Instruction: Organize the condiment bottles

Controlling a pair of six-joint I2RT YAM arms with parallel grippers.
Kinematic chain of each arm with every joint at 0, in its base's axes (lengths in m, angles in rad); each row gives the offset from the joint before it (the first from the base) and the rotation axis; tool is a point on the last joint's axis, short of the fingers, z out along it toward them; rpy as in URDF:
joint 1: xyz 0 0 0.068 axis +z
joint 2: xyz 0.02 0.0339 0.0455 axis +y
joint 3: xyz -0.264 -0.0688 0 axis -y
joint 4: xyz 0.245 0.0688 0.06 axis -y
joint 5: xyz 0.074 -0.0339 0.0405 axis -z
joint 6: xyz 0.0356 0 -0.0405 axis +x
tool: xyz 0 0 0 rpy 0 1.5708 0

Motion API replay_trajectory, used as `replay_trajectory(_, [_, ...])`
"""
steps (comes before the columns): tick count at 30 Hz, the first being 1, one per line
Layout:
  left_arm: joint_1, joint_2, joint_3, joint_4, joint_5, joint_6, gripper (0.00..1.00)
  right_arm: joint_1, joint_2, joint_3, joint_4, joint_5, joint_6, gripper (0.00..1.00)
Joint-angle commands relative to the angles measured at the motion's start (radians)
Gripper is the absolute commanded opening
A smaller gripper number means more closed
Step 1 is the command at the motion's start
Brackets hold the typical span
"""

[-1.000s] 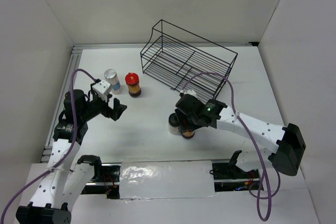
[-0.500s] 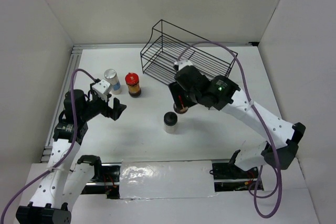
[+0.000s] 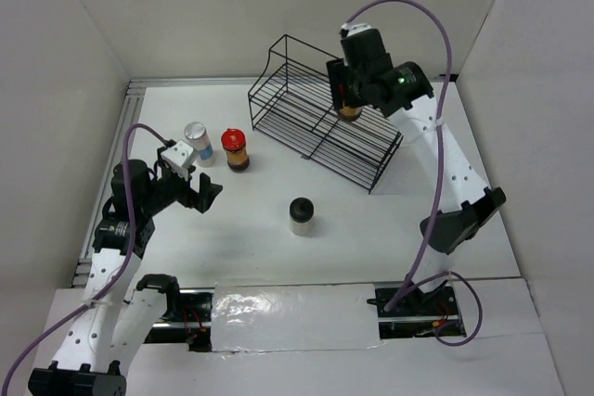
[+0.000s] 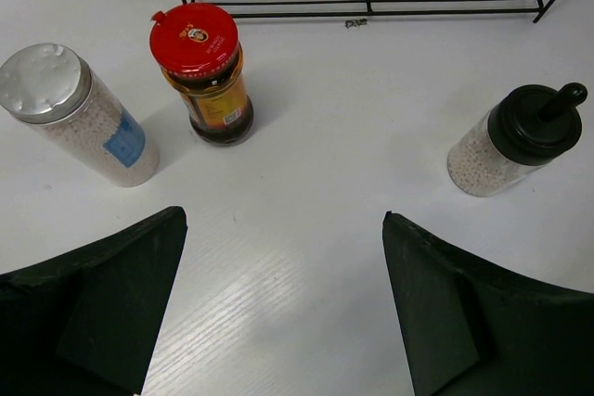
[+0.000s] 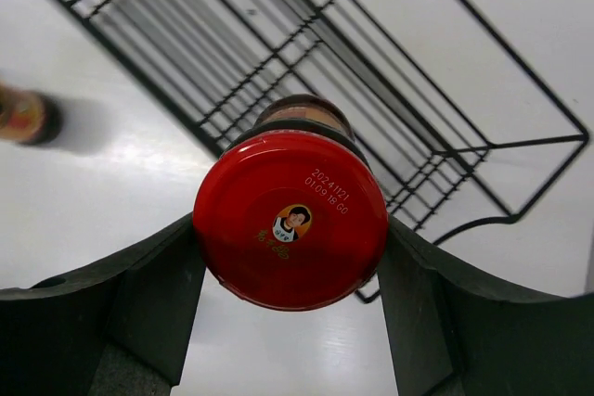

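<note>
Right fingers [image 5: 153, 303] clenched on red-capped jar [image 5: 290, 220] | jar upright, axis vertical, above wire rack [image 3: 306, 125] | left gripper [image 4: 283, 218] spread, empty, far from rack

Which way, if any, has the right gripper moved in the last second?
Yes. Holding a red-capped jar, the right gripper went from beside the black-capped jar to over the wire rack.
</note>
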Motion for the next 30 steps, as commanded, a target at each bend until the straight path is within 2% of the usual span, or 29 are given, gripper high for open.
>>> replay_trajectory(1, [-0.001, -0.021, -0.002, 0.005, -0.007, 0.014, 0.99, -0.088, -0.003, 0.101, 0.023, -0.022, -0.052, 0.0])
replay_trajectory(12, [-0.001, -0.006, -0.019, 0.005, -0.019, 0.008, 0.99, -0.272, -0.015, -0.044, 0.006, -0.135, -0.023, 0.0])
replay_trajectory(25, [-0.001, 0.003, -0.029, 0.011, -0.025, 0.005, 0.99, -0.297, -0.02, -0.198, 0.093, -0.186, -0.022, 0.0])
replay_trajectory(28, [-0.001, 0.005, -0.033, 0.009, -0.031, 0.003, 0.99, -0.303, -0.015, -0.201, 0.092, -0.19, -0.019, 0.05])
replay_trajectory(30, [-0.001, 0.006, -0.033, 0.009, -0.031, -0.001, 0.99, -0.311, -0.018, -0.21, 0.098, -0.2, -0.019, 0.14])
